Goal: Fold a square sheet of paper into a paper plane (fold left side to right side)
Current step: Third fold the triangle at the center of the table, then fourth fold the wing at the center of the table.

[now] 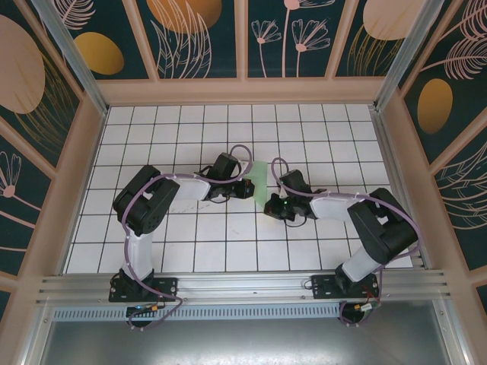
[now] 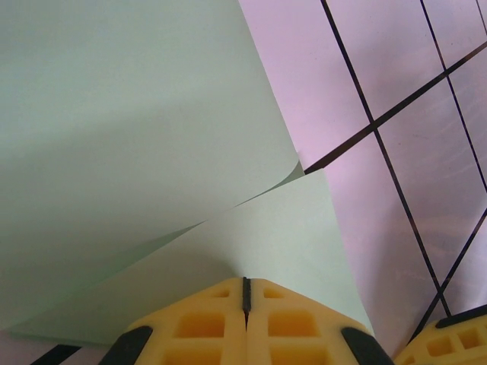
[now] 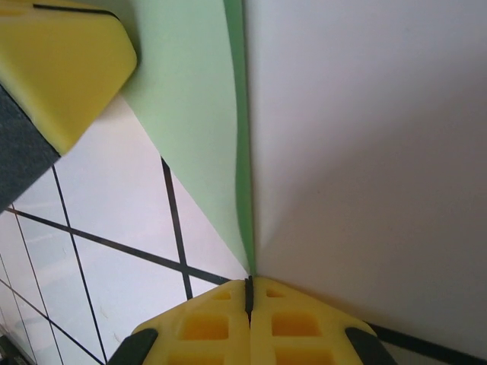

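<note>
In the top view we saw the square sheet of paper [image 1: 259,181] near the middle of the frame. It showed as a narrow, pale green strip rising off the white gridded table [image 1: 198,251] between the two claws. The left gripper [image 1: 249,190] met it from the left of the frame. The right gripper [image 1: 271,205] met it from the right, slightly lower in the picture. Both touched the paper, and the two claws sat just beside each other.

In the left wrist view, the left gripper's yellow fingers [image 2: 198,327] were pressed together at the bottom centre, with only a thin dark seam between them. The lower layer of the sheet ran straight into that seam, so we read this claw as clenched on the paper's edge. The rest of the sheet filled the upper left of the frame. One layer curled loosely over the other, and the curl ended just right of centre. Bare tiles with dark grid lines lay along the right side. A corner of the other claw's yellow finger [image 2: 449,342] showed at the lower right.

In the right wrist view, the right gripper's fingers [image 3: 198,327] were likewise shut tight at the bottom centre. A vertical crease in the sheet ran down into their seam, so this claw also gripped the paper. A green face lay left of the crease, at the top centre. A paler, almost white face covered the right half of the frame. The left claw's yellow finger [image 3: 61,61] sat in the upper left corner against the green face.
</note>
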Controlling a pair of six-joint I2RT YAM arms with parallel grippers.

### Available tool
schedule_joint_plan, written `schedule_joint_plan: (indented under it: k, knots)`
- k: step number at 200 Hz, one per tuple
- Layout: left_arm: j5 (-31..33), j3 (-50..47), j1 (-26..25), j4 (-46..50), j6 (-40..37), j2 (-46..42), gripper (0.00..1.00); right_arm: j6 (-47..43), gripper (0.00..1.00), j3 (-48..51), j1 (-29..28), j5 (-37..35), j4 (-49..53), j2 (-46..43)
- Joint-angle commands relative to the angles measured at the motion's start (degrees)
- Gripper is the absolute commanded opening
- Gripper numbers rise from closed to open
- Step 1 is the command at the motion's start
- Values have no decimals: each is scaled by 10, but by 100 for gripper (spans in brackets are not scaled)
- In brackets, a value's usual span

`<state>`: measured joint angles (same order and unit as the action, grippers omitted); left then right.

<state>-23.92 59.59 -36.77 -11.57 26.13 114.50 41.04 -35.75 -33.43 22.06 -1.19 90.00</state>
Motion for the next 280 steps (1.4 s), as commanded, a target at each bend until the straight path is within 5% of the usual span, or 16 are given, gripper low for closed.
schedule_joint_plan:
  k: [1, 38, 63, 99, 131, 186, 237, 280]
  knots:
    - [42, -15, 8, 34, -4, 14, 9, -17, 0, 18, 14, -12, 60, -24]
    - [-16, -7, 8, 12, 30, -54, 19, -87, 0, 9, 58, -11, 9, -98]
    - [-21, 14, 10, 31, 37, -98, 28, -136, 26, 20, 90, 1, -60, -124]
    - [1, -12, 40, 37, 56, -153, 42, -227, 44, 9, 105, 87, -140, -97]
    - [-10, -87, 77, -11, 101, -160, 44, -256, 53, -2, 95, 127, -177, -44]
    - [-42, -123, 82, -71, 155, -143, 48, -253, 42, -70, 85, 133, -178, 79]
    - [-71, -123, 82, -98, 177, -117, 48, -259, 0, -82, 89, 137, -165, 105]
    - [-74, -117, 82, -100, 190, -104, 49, -267, 0, -68, 96, 136, -139, 74]
